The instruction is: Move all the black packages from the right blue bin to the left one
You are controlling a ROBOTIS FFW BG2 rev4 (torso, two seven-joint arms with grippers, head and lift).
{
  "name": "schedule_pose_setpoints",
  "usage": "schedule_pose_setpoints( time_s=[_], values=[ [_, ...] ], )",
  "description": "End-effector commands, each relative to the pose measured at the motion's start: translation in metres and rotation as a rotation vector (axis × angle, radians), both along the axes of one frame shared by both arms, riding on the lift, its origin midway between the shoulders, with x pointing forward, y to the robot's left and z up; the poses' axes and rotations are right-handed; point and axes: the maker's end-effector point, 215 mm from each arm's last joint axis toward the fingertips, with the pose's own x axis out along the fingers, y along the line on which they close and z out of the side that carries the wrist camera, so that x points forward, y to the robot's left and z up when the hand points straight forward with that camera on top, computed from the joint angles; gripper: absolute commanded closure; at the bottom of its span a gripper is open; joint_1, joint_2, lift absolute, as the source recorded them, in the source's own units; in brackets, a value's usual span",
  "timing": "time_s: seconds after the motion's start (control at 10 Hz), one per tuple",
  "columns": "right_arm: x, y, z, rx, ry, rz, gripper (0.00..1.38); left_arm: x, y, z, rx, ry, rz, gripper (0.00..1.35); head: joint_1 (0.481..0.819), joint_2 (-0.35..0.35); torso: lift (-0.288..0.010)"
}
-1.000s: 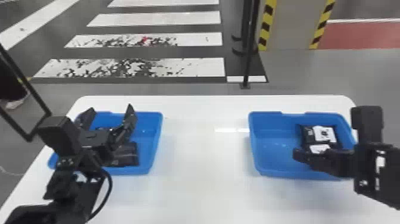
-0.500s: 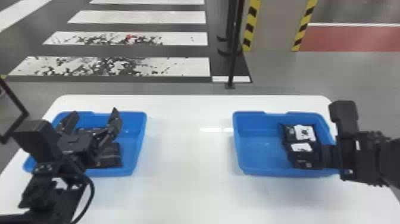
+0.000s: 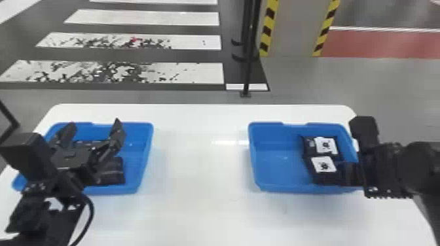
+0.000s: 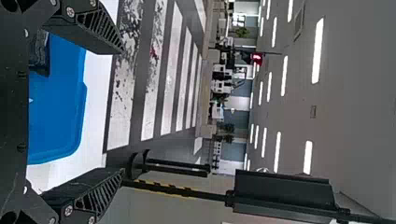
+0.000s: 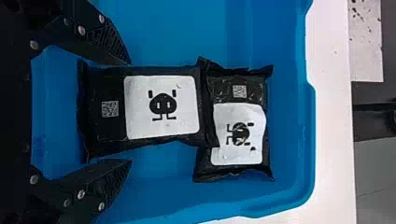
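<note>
Holds the black two-fingered right gripper (image 3: 352,173) over the robot-side, outer part of the right open blue plastic bin (image 3: 278,170). In the right wrist view, has its two fingers spread wide, with one to each side of the end of the nearer flat black plastic package (image 5: 109,84). Shows a gap between that package and each fingertip, with nothing gripped. Lies, seen from the gripper, with its plain end between the fingers and its white printed label (image 5: 187,126) farther out.

Just beyond, touching along one edge, lies crosswise as the farther flat black plastic package (image 5: 259,88), out past the fingertips and apart from both. Bears a white printed label (image 5: 254,156) too, slightly creased. Sits, like the nearer one, inside the right bin, toward its outer side.

On the other side of the white table (image 3: 199,157), has the black two-fingered left gripper (image 3: 94,129) parked over the left open blue plastic bin (image 3: 140,153), with its fingers set wide apart and nothing between them. Beneath and beside it, holds dark packaging (image 3: 113,173) in the left bin, partly hidden by the gripper; cannot be counted for certain.
</note>
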Motion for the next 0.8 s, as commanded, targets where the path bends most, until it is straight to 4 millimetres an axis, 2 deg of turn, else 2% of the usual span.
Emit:
schedule_pose_setpoints(
  time_s=[0.0, 0.1, 0.2, 0.4, 0.5, 0.6, 0.7],
  values=[
    [-0.004, -0.001, -0.004, 0.008, 0.030, -0.001, 0.63, 0.000, 0.000, 0.000, 0.000, -0.001, 0.000, 0.15, 0.695, -0.034, -0.140],
    [-0.003, 0.002, -0.004, 0.019, 0.027, 0.004, 1.07, 0.001, 0.000, 0.001, 0.000, -0.001, 0.000, 0.15, 0.695, -0.035, -0.140],
    [0.001, 0.006, -0.002, 0.028, 0.010, 0.009, 1.17, 0.002, -0.001, 0.001, 0.001, 0.002, -0.002, 0.15, 0.695, -0.034, -0.140],
    [0.010, 0.014, -0.006, 0.072, -0.039, 0.021, 1.17, 0.002, -0.001, -0.001, 0.001, 0.004, -0.002, 0.15, 0.695, -0.028, -0.140],
    [0.019, 0.021, 0.001, 0.090, -0.114, 0.037, 1.17, 0.001, 0.000, 0.002, 0.000, -0.006, 0.001, 0.15, 0.695, -0.021, -0.140],
    [0.037, 0.027, 0.016, 0.107, -0.215, 0.053, 1.17, 0.001, 0.001, 0.009, 0.001, -0.028, 0.004, 0.15, 0.695, -0.014, -0.140],
    [0.063, 0.037, 0.041, 0.133, -0.344, 0.085, 1.17, 0.001, 0.000, 0.013, -0.013, -0.045, 0.005, 0.14, 0.695, -0.008, -0.140]
  ],
)
